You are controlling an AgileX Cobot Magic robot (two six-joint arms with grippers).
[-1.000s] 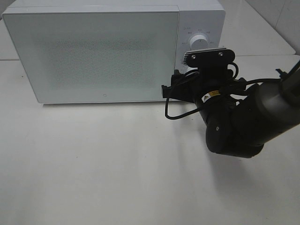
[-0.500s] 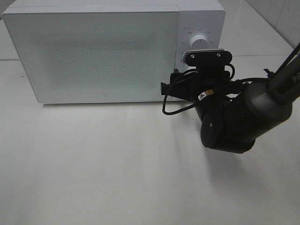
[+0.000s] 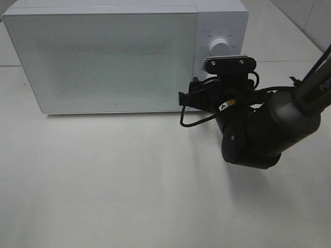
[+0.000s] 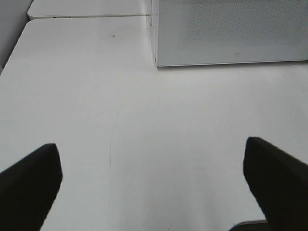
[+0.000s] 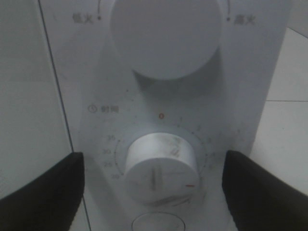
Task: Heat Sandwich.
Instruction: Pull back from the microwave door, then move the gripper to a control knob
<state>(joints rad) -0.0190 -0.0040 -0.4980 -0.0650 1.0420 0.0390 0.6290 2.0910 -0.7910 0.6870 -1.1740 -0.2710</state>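
On the white table (image 3: 103,181) sat a white microwave (image 3: 103,57), door shut; the sandwich showed in no view. The right gripper (image 5: 153,166) gaped wide astride the timer knob (image 5: 161,171), touching nothing, and the left gripper (image 4: 154,180) hung wide open over the table, empty.

White tables (image 3: 103,181) butted together, soft even light

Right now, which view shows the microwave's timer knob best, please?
The right wrist view: the timer knob sits close up, its scale marks legible. The exterior high view hides it behind the right arm; the left wrist view shows only the microwave door.
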